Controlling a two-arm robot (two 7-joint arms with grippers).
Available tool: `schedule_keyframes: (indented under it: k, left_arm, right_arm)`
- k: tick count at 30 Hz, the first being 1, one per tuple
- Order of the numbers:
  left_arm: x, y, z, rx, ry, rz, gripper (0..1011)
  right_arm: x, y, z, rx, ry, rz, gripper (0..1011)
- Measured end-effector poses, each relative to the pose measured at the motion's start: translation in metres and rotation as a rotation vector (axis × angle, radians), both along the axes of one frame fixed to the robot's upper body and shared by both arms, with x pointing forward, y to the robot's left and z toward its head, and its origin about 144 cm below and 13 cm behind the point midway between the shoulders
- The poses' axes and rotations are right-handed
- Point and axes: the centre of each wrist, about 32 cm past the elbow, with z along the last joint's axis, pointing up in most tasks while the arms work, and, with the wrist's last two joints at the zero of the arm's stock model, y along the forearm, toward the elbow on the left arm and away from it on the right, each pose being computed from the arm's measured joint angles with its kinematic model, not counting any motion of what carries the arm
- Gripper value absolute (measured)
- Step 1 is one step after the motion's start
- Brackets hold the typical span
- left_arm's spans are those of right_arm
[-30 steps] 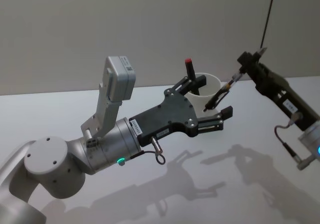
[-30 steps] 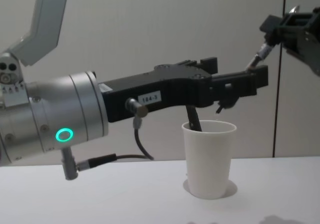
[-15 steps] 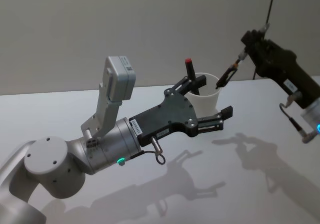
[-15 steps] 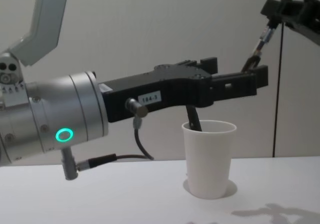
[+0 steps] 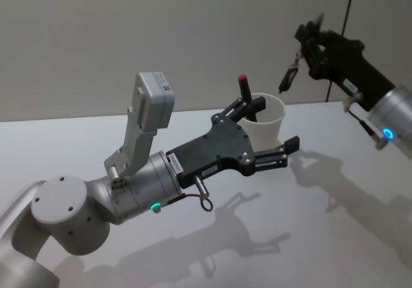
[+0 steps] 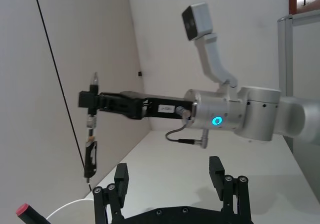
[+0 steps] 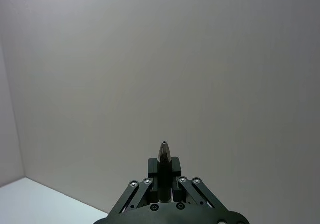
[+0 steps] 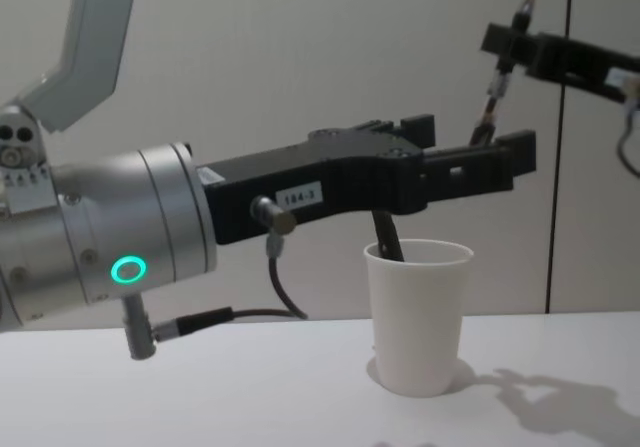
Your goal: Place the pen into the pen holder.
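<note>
Right claw [image 8: 503, 47] has lifted the slim black pen [image 8: 491, 97] upright.

The cup [image 8: 417, 312] is looking like matt white paper, the table [image 5: 322, 236] is showing smooth and matt, and the left tool [image 5: 270, 149] is showing matt black plastic.

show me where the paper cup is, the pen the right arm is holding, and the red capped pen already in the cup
paper cup [image 8: 417, 317], chest view, front wall.
held pen [image 6: 90, 156], left wrist view, lower barrel.
red-capped pen [image 5: 243, 80], head view, red cap.
</note>
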Motion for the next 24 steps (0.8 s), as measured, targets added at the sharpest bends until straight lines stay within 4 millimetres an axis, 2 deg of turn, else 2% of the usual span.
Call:
schedule_keyframes:
  k: [10,24]
  left_arm:
    - [0.0,0.0,0.0,0.0,0.0,0.0,1001]
    - [0.0,0.0,0.0,0.0,0.0,0.0,1001]
  right_arm:
    - [0.028,0.015,-0.002,-0.085,0.003,0.008,132]
    - [0.04,0.03,-0.013,-0.135,0.046,0.058,132]
